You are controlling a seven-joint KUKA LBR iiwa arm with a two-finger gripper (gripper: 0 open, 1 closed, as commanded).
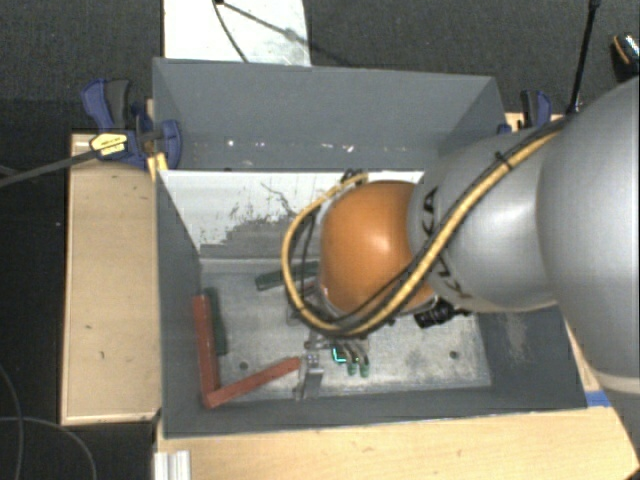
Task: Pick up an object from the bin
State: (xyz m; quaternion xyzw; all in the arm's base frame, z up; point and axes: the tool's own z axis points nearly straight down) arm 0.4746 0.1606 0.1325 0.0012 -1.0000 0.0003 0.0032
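Observation:
My gripper hangs low over the middle of the bin floor, just below the orange cover. Its tips sit right beside the right end of a reddish-brown L-shaped bar, which runs down the bin's left side and along the front. A small green piece shows by the fingertips. A dark green flat strip lies behind, partly hidden by the cover and cables.
A dark slim piece lies along the upright leg of the L-shaped bar at the left. The arm and its orange cover hide the bin's centre and right. Bare grey floor shows at the front right.

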